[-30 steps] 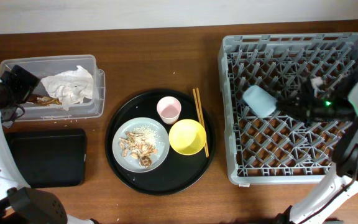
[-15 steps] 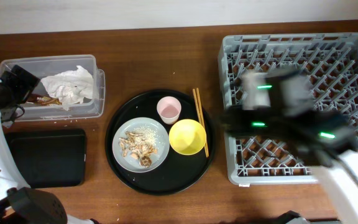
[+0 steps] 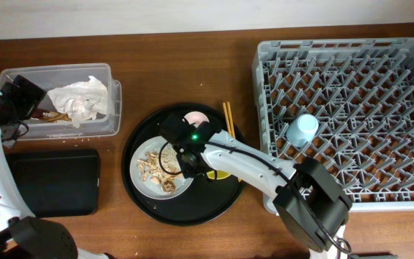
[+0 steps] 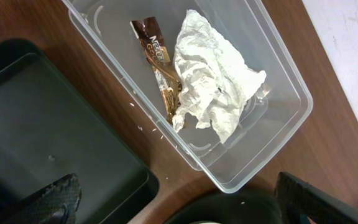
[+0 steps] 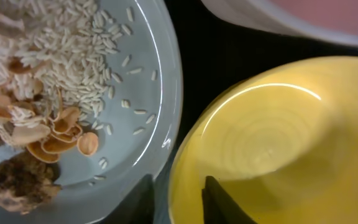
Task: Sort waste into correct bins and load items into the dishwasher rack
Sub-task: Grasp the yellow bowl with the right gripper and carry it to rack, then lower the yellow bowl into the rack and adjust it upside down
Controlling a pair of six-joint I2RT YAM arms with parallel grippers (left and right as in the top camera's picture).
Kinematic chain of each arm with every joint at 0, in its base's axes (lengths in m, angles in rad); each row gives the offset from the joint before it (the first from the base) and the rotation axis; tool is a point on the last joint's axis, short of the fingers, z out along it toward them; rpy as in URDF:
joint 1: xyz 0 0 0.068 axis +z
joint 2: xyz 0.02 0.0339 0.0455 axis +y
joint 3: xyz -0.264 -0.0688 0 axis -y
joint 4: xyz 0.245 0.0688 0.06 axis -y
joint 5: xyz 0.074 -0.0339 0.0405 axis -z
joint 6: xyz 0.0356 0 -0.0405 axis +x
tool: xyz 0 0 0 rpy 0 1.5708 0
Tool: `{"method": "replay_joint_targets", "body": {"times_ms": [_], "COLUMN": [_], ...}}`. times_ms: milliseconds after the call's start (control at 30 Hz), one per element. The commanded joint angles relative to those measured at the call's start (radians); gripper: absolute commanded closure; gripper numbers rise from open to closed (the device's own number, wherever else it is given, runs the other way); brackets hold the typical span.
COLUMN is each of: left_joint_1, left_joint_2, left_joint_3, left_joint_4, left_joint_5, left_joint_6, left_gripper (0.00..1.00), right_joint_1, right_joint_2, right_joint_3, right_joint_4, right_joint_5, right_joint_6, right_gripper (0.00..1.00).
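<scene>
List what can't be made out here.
Bowl: overhead, almost all under the right arm.
Pink cup: overhead, half under that arm; right wrist, cut by top edge.
Chopsticks: overhead, lower ends behind the arm.
Wrapper: left wrist, partly under the napkin.

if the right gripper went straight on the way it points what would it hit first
Probably the rim of the yellow bowl, between the open fingers of the right gripper. The plate edge is close beside; depth is unclear.

Pink cup (image 3: 196,116) half under right arm (image 3: 244,162)
</scene>
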Motion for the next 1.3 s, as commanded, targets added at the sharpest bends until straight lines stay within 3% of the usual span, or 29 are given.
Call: {"method": "replay_joint_targets", "body": {"times_ms": [0,200,300,367,500,633,733,767,800,867,933,1067,1267], "left_joint_1": [0.007,0.007,0.007,0.007,0.007,0.007,0.007,0.007,0.007,0.007,0.007,0.007,0.007], "left_joint_2": [-0.003,-0.003,-0.003,-0.003,-0.003,-0.003,-0.003,-0.003,-0.003,-0.003,-0.003,-0.003,-0.003], "left_joint_3": [0.006,0.006,0.006,0.006,0.006,0.006,0.006,0.006,0.006,0.006,0.006,0.006,0.006], "left_joint_4": [0.001,0.001,0.001,0.001,0.001,0.001,0.001,0.001,0.001,0.001,0.001,0.001,0.001], "left_joint_5": [-0.007,-0.007,-0.007,-0.007,-0.007,-0.007,-0.007,-0.007,-0.007,-0.007,-0.007,-0.007,-0.007], "left_joint_6": [-0.005,-0.005,-0.005,-0.005,-0.005,-0.005,-0.005,-0.005,-0.005,-0.005,-0.005,-0.005,-0.005], "left_gripper": [0.01,0.01,0.01,0.01,0.01,0.01,0.01,0.01,0.01,0.01,0.01,0.01,0.01], "right_joint_1": [0.017,0.035,0.041,0.041,0.003,-0.250,-0.760,-1.004,-1.133,-1.433,-1.599,-1.616,-1.617], "right_joint_2": [0.012,0.013,0.013,-0.008,-0.148,-0.483,-0.681,-0.672,-0.652,-0.534,-0.337,-0.018,0.171], "right_joint_3": [-0.018,-0.047,-0.043,-0.012,0.190,0.303,0.303,0.295,0.287,0.277,0.277,0.276,0.276], "right_joint_4": [0.004,0.010,0.009,-0.010,-0.243,-0.421,-0.526,-0.531,-0.532,-0.560,-0.625,-0.726,-0.721], "right_joint_5": [0.018,0.071,0.014,-0.081,-0.089,-0.087,-0.175,-0.286,-0.378,-0.772,-1.104,-1.364,-1.366], "right_joint_6": [0.058,0.084,0.088,0.088,0.076,-0.061,-0.306,-0.440,-0.499,-0.729,-0.939,-1.176,-1.234], "right_gripper": [0.78,0.78,0.96,0.96,0.96,0.96,0.96,0.96,0.96,0.96,0.96,0.96,0.96]}}
